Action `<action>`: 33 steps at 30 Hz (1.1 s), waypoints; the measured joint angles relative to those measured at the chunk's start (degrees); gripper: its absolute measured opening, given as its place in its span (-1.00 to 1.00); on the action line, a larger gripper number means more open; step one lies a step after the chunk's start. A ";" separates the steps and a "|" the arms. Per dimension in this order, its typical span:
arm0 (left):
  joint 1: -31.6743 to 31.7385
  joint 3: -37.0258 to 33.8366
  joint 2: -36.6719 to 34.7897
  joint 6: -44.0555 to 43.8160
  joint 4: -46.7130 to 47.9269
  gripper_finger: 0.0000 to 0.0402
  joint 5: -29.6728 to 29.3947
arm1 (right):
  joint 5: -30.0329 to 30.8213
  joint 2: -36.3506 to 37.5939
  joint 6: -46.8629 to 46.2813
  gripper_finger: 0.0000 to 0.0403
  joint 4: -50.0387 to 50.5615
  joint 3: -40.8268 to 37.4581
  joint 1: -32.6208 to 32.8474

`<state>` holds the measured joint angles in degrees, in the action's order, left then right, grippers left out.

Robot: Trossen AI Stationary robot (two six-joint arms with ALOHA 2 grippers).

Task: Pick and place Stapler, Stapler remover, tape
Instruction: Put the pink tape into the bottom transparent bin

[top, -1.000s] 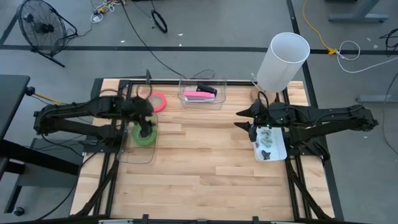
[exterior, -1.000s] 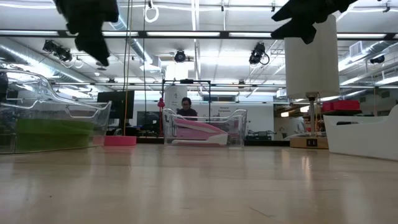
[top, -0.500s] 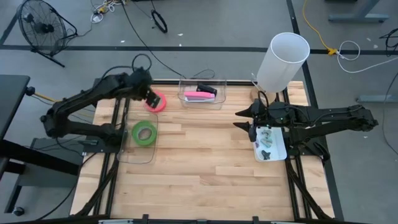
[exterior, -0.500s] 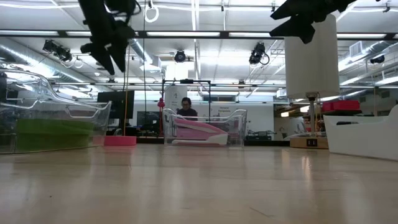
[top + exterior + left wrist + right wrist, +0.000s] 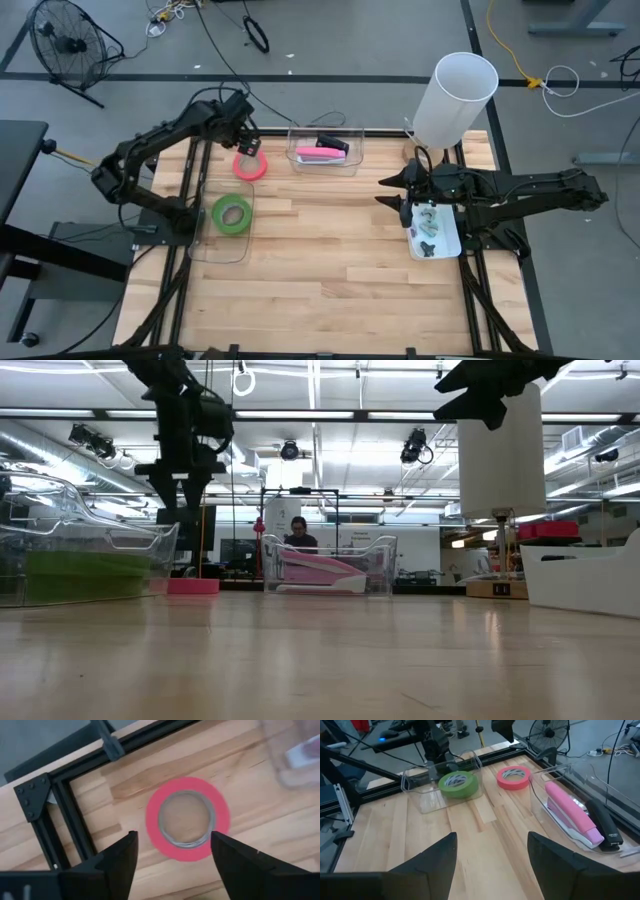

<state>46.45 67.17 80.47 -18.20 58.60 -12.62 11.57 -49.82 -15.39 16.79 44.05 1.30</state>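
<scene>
The left gripper point(image 5: 172, 862) has swung away from the clear bin point(image 5: 222, 232) holding the green tape point(image 5: 232, 214) and now hangs over the pink-red tape roll point(image 5: 187, 818) just beyond that bin, fingers spread and empty. Probably a pick comes next. Well across from the bin, the right gripper point(image 5: 490, 865) waits open above the white tray point(image 5: 447, 243).
</scene>
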 joint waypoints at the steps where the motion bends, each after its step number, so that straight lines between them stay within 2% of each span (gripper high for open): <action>1: 0.63 -0.06 0.58 0.66 0.03 0.29 0.31 | 0.00 -0.05 -0.06 0.19 -0.01 0.00 0.00; 7: 3.22 -0.06 4.57 2.48 -0.09 0.61 0.45 | 0.00 -0.84 -0.25 0.19 -0.05 0.00 0.00; 11: 4.57 -0.06 7.33 3.42 -0.48 0.72 0.41 | -0.01 -1.72 -0.32 0.19 -0.25 0.00 0.00; 25: 7.51 -0.58 14.10 3.32 -3.10 0.67 3.43 | -0.63 -4.47 -0.43 0.19 -0.54 -0.02 0.00; 33: 7.51 -10.97 14.36 0.84 -11.37 0.67 3.89 | -0.63 -4.48 -0.43 0.19 -0.53 -0.02 0.00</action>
<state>53.95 56.20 94.83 -17.37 47.23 -8.73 10.94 -54.30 -15.81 16.25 44.03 1.30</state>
